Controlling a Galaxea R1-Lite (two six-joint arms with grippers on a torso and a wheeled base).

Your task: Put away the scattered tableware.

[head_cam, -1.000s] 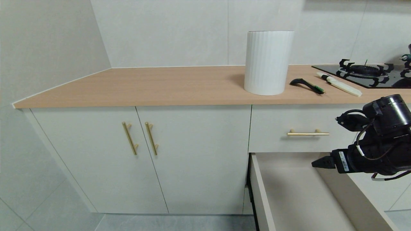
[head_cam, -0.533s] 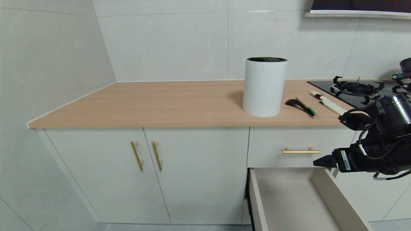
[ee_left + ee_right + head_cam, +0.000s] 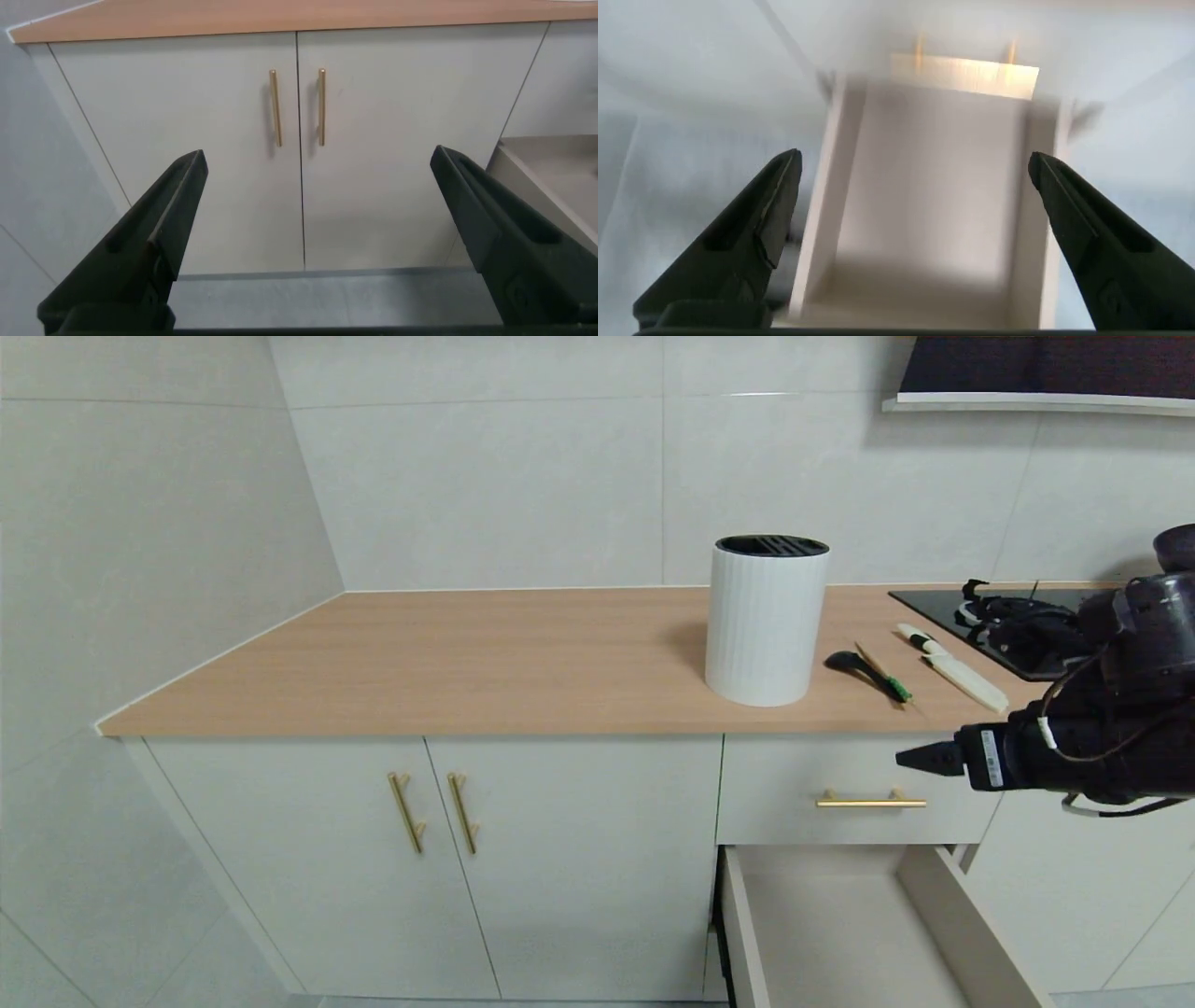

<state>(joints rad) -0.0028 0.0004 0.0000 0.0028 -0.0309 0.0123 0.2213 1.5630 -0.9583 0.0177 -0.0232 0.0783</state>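
Note:
On the wooden countertop (image 3: pixel 467 663) a white ribbed holder (image 3: pixel 766 625) with a black slotted top stands upright. Just right of it lie a black spoon (image 3: pixel 864 670) with a green-tipped handle, a thin wooden stick (image 3: pixel 871 656) and a white knife (image 3: pixel 957 670). My right gripper (image 3: pixel 922 759) hangs open and empty in front of the cabinet, below the counter edge and above the open drawer (image 3: pixel 747 933). In the right wrist view, the right gripper (image 3: pixel 915 163) looks down into the bare drawer (image 3: pixel 938 187). My left gripper (image 3: pixel 318 163) is open and empty, facing two cabinet doors (image 3: pixel 299 168).
A black gas hob (image 3: pixel 1013 616) sits at the counter's right end behind the knife. A closed drawer with a gold handle (image 3: pixel 870 800) sits above the open one. Two doors with gold handles (image 3: pixel 434 812) fill the cabinet's left. Tiled walls close the back and left.
The head camera has risen, so the whole picture shifted down and the holder's top now shows. My right gripper has risen from over the open drawer to the closed drawer's height.

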